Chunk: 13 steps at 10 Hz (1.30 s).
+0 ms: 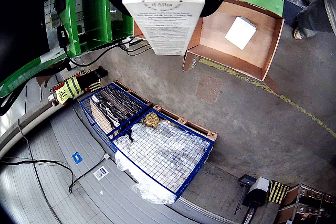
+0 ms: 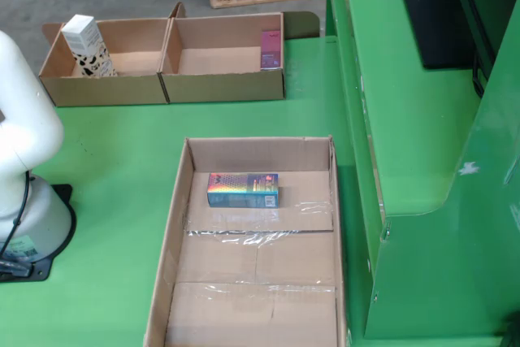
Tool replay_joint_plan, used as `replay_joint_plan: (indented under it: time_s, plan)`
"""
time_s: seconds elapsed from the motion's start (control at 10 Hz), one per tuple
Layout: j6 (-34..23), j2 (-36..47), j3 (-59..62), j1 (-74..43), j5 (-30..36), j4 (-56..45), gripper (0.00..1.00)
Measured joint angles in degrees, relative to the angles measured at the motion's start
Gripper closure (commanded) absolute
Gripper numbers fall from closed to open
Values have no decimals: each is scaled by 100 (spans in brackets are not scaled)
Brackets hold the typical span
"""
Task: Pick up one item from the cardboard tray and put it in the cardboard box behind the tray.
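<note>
You're looking at a grey concrete floor with a yellow line across it. On it sits a wooden pallet carrying a blue wire cage lined with plastic sheet. The green table fills the fixed view, with a green frame rising at its right.

Blue mesh cage on wooden pallet, yellow floor line

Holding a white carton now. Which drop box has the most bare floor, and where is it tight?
Right box: floor bare from its left wall to the pink item against the right wall. Left box: patterned carton crowds the left, bare to the right. Tray: bare in front of the colourful box.
</note>
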Motion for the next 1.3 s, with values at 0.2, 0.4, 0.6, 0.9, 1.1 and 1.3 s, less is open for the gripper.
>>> replay_joint_plan:
  time_s: [0.2,0.4,0.6,0.9,1.1,1.3]
  plan:
    - [97,0,0,-105,175,-184,100]
    - [185,-114,18,-377,422,-510,100]
    - [141,-219,9,-808,843,-747,100]
    - [-369,-676,9,-1371,1336,-439,100]
    - [-923,-1133,0,-1924,1564,62,100]
    - [-1475,-1362,9,-2496,1722,607,100]
